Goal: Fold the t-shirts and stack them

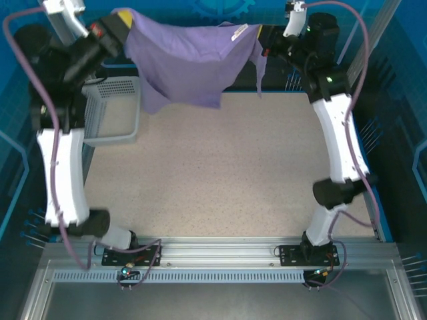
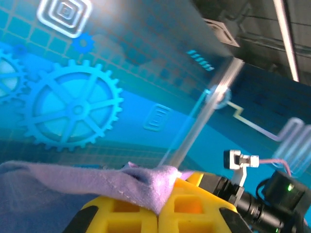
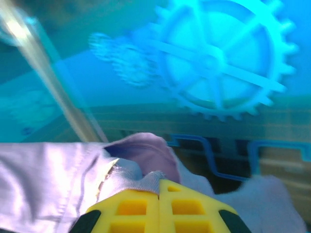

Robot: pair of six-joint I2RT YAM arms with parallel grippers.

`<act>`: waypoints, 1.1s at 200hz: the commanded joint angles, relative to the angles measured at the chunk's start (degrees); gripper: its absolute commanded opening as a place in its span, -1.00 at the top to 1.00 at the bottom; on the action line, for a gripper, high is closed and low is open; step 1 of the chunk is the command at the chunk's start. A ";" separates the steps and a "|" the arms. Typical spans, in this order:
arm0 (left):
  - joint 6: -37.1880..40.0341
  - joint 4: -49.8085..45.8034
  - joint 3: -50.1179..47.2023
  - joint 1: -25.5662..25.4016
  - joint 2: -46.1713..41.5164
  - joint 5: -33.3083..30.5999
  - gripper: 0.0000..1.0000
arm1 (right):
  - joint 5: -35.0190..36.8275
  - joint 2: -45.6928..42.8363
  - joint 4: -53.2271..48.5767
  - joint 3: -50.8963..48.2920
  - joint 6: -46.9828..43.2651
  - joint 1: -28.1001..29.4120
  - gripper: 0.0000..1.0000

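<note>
Mid-lift, at the spreading-out stage, with no fold made and nothing stacked. Holding the t-shirt [image 1: 190, 63] up in the air over the far side of the table [image 1: 227, 173], stretched between the two arms. Clamped at the far left by the left gripper [image 1: 117, 30], with yellow fingers [image 2: 121, 213] pressed together on a bunched ridge of lavender cloth. Clamped at the far right by the right gripper [image 1: 261, 37] in the same way, closed on a stitched edge that may be hem or collar; too blurred in the right wrist view to say which. Sagging in the middle, with the lower edge draping toward the table but seemingly not lying on it, and a narrow strip dangling on the right. Showing a white neck label [image 1: 235, 33] close to the right-hand grip. Overlapping, seen from above, the far rim of the mesh basket [image 1: 113, 113] at the far left, though probably hanging above it rather than resting in it.

Next, most likely: lower both grips together toward the open middle of the table, keep the top edge taut, and draw nearward to lay the cloth flat. Calls for matched height and pace in both arms, and for keeping the left side clear of the basket.
</note>
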 commanded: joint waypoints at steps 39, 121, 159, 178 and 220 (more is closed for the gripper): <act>-4.27 9.07 -52.59 -5.52 -34.00 6.63 0.97 | 5.11 -26.38 8.99 -51.29 -4.59 5.44 1.00; 9.86 -2.40 -66.74 -45.35 -39.04 -16.74 -0.77 | -4.53 -38.43 17.64 -77.60 7.16 -11.35 -0.12; 14.64 -3.89 -60.36 -44.62 -32.69 -31.23 -0.97 | -1.36 -45.45 17.54 -82.15 10.47 -11.26 -0.58; 11.15 -6.84 -57.77 -42.20 -24.02 -34.56 -0.97 | 8.04 -41.06 4.10 -77.96 11.65 -11.22 -0.58; -5.51 -13.72 -57.29 -33.98 -7.58 -40.04 -0.92 | 9.25 -31.59 -4.51 -82.73 15.90 -11.37 -0.37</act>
